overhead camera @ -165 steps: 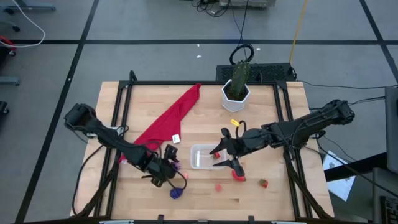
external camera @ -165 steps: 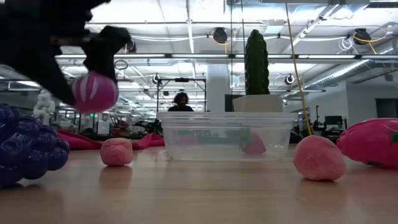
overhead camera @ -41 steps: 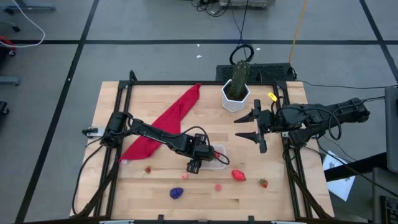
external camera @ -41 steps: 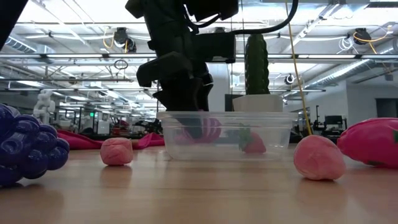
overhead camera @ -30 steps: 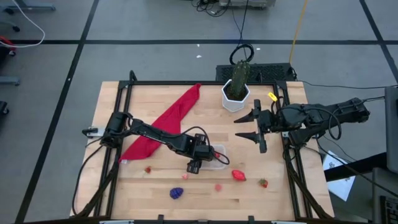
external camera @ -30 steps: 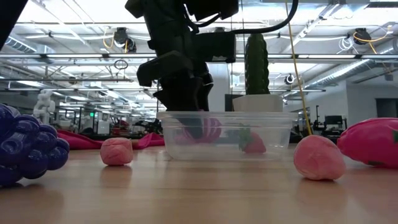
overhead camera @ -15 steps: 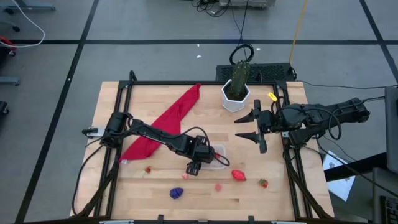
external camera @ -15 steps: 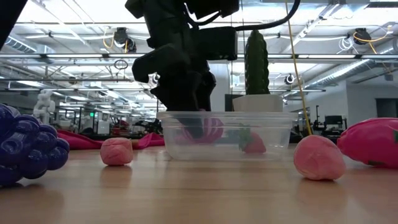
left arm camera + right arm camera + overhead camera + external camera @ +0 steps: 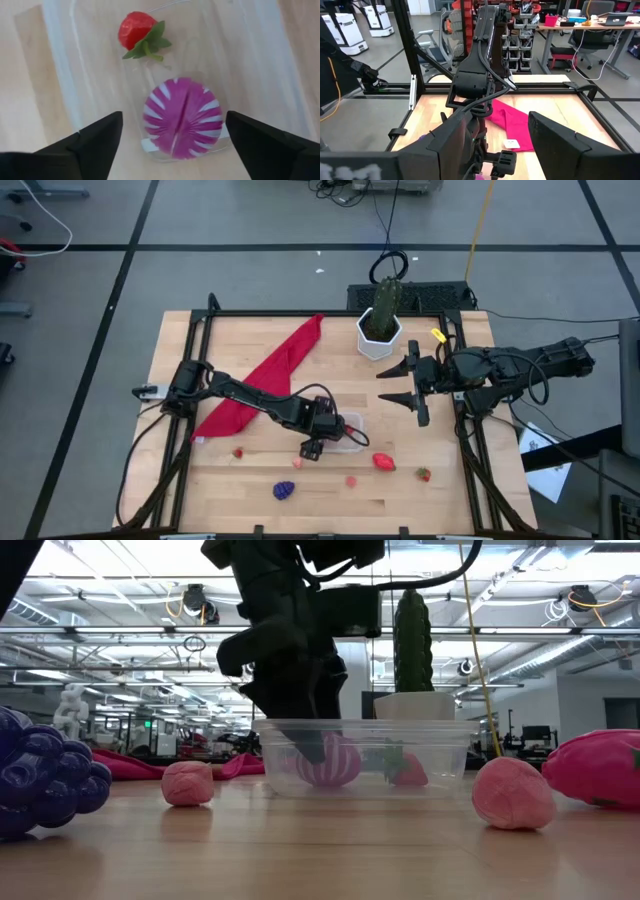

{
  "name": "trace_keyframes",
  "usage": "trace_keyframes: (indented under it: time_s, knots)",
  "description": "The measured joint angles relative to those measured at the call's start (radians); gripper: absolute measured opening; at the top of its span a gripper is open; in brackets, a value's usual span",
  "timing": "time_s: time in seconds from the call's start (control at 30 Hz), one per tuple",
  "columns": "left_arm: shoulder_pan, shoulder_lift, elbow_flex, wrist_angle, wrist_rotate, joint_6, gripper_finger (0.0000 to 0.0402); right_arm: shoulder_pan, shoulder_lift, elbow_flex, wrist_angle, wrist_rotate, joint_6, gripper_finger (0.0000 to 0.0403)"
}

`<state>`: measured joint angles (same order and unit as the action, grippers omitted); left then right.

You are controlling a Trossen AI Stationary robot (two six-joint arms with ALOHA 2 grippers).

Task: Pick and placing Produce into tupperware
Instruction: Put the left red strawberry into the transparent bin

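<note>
No legible text or labels anywhere.

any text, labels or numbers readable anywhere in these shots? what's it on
None can be read.
White tag on the red cloth: any print is too small to read.
Tupperware, purple-and-white striped toy and strawberry inside it: no lettering shows.
Cactus pot: plain.
Room signs in the low view: too blurred.

We see the left tool (image 9: 312,442) filling the room above the tupperware (image 9: 350,432), red cloth (image 9: 262,378) and cactus pot (image 9: 380,332) blocking the back, open bench (image 9: 440,490) at front right between scattered produce (image 9: 384,462)
</note>
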<state>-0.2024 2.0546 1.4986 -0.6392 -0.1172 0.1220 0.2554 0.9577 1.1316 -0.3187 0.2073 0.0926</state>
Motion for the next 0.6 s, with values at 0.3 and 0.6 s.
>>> trace_keyframes:
  time_s: [0.3,0.6]
  knots:
    - [0.0,-0.179,0.0,-0.025,-0.093,0.025,0.0383,0.0,0.0,0.0,0.004,0.0,0.0,0.0208]
    - [-0.065,-0.568,0.001,-0.245,-0.092,-0.228,0.0382,0.002,0.0,0.0,0.008,0.0,0.0,0.0208]
